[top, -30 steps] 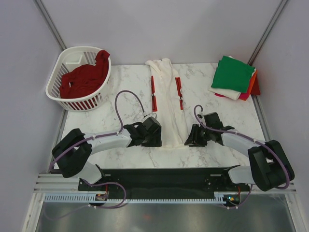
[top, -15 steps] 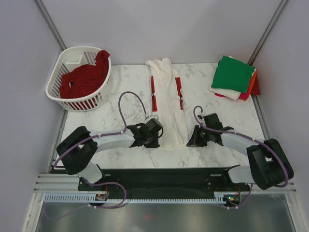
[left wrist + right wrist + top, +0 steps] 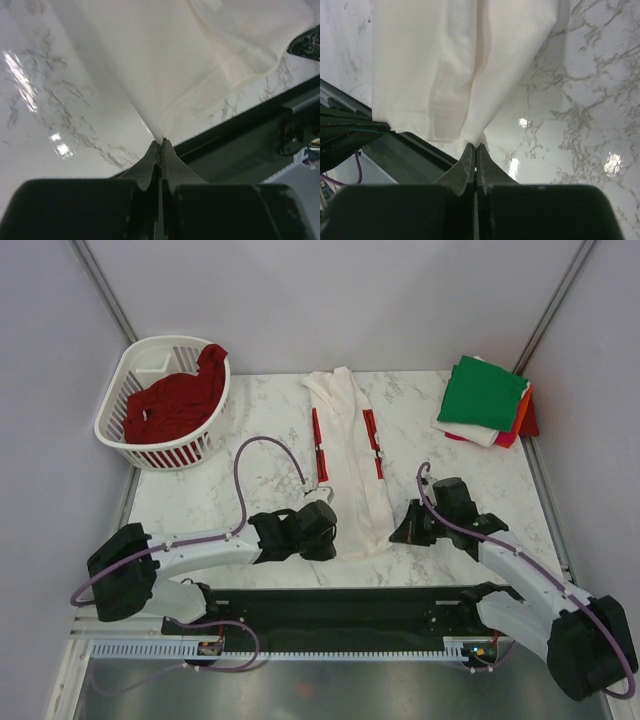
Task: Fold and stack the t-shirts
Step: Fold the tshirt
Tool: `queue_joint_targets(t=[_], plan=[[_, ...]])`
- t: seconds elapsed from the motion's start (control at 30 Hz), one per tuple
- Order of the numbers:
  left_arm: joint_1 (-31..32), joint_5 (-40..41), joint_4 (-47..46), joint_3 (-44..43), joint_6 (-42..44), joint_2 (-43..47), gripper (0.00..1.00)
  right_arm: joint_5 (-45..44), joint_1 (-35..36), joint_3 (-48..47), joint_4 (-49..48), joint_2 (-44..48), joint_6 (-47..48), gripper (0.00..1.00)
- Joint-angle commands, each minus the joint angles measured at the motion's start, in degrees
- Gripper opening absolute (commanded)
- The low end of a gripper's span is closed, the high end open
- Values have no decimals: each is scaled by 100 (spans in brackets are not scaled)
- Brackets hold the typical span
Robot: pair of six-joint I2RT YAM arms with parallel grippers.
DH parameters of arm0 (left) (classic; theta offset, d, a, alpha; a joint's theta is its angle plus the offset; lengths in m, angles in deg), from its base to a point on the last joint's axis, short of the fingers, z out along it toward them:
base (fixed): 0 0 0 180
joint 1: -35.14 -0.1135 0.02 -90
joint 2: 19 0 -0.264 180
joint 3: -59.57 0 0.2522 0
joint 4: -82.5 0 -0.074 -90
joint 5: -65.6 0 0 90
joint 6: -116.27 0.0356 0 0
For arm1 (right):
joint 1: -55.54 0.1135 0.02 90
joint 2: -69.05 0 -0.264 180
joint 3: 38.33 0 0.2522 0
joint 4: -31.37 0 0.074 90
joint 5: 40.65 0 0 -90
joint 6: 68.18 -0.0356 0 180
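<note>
A white t-shirt with red print (image 3: 352, 455) lies folded into a long narrow strip down the middle of the marble table. My left gripper (image 3: 330, 537) is shut on its near left corner; the left wrist view shows the cloth (image 3: 200, 65) pinched at my left gripper (image 3: 161, 142). My right gripper (image 3: 398, 530) is shut on the near right corner, where the hem (image 3: 465, 75) is caught in my right gripper (image 3: 475, 146). A dark red t-shirt (image 3: 175, 400) fills the white basket (image 3: 120, 405). Folded tees, green (image 3: 483, 390) on top, are stacked at the far right.
The basket stands at the table's far left corner. A black base plate (image 3: 350, 610) runs along the near edge, just in front of the shirt's hem. Grey walls close in the back and both sides. Purple cables loop above each arm.
Both grippers have shut on the near corners of the white shirt and pulled back toward the near edge. The shirt has slid nearer and its strip now slants a little.
</note>
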Motion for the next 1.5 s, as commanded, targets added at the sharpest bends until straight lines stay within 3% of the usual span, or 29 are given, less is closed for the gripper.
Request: queue_joint_targets(t=[0.0,0.23,0.43,0.57,0.97,1.47], plan=[[588,321,654,-42,-748,536,2,42,150,-88,945,769,-139,0],[932,550,1744,-296,-1610,1372,2,-28,151,-553,1775,1614,-227,0],[705,1051,2850,-1262,-1505,1267,2,-555,159,-1458,1705,720,10,0],[3,981,2975,-1720,-882,1074,2,-950,159,-2232,1511,33,221,0],[-1694,322,3019,-3469,797,-637,2,-1592,89,-4060,1151,-2164,661,0],[-2671,110,3011,-4902,1747,-3284,3,-1435,-210,-5150,720,-4519,599,0]])
